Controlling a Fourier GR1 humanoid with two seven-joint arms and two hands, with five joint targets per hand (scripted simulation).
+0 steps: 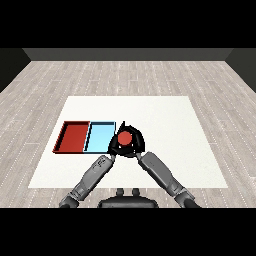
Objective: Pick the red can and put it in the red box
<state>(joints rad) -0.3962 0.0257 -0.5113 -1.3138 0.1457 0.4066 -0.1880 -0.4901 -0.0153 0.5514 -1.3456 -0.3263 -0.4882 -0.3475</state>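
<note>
The red can stands upright just right of the light blue tray, near the table's front middle. My right hand is curled round the can from its right side. My left hand sits close against the can's left side, at the blue tray's right edge, with its fingers pointing straight away from me. The red tray lies left of the blue one and holds nothing.
The two trays lie side by side on the left part of the white table. Both forearms meet near the table's front middle. A grey plank floor surrounds the table.
</note>
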